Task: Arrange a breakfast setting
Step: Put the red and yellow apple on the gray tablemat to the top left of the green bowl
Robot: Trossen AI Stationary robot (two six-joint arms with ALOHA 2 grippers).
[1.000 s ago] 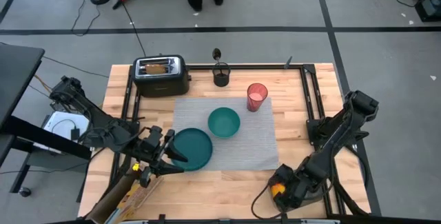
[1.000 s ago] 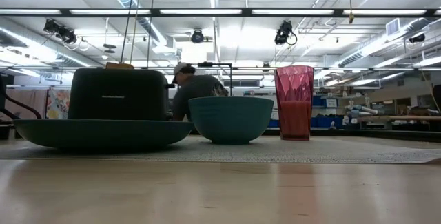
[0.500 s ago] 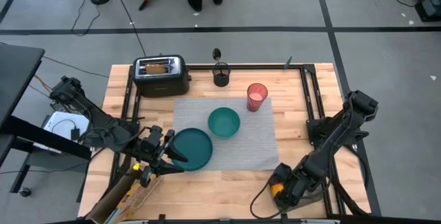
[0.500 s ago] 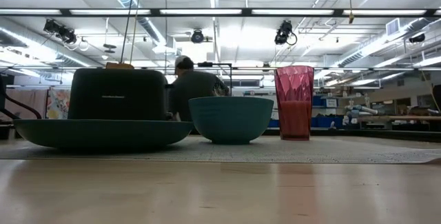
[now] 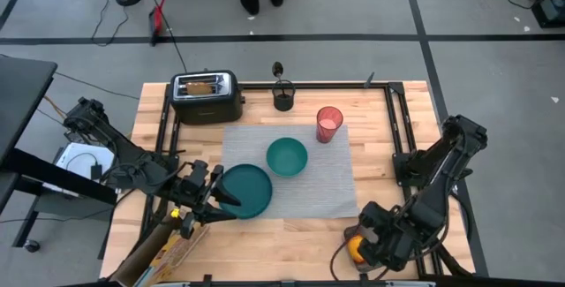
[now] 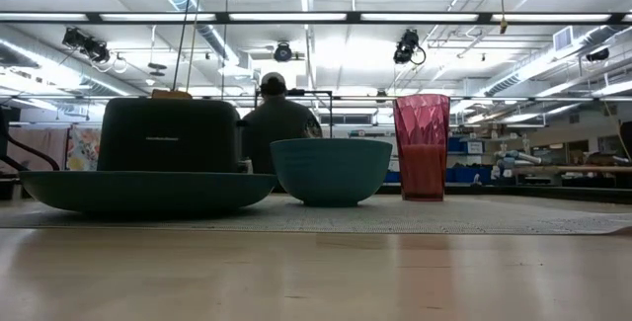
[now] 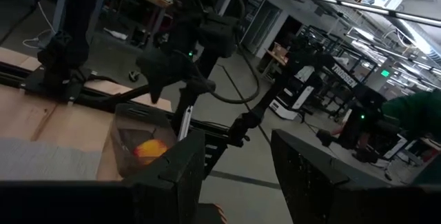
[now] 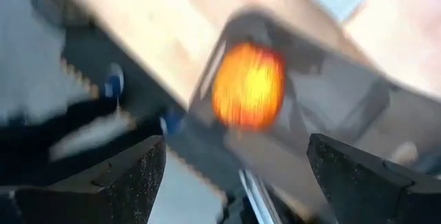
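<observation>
On the grey placemat (image 5: 327,181) rest a teal plate (image 5: 252,188), a teal bowl (image 5: 287,156) and a pink-red cup (image 5: 328,124). My left gripper (image 5: 222,200) hangs level and open above the plate's left rim, nothing between its fingers (image 7: 172,176). My right gripper (image 8: 241,162) points down, open, above the red-yellow apple (image 8: 248,86), which lies in the grey tray (image 8: 331,100) at the table's near right. Toast (image 5: 201,84) stands in the toaster (image 5: 207,100). A spoon (image 5: 277,68) sticks up from a dark holder (image 5: 282,100).
A brown cereal box (image 5: 163,247) lies at the table's near left corner, beside my left arm. Black frame rails (image 5: 402,128) run along the table's sides. A person (image 6: 275,123) stands in the room behind the toaster.
My right gripper has risen from the apple in the tray and tipped, its fingers still wide apart; the apple stays in the tray. My left arm has kept still.
</observation>
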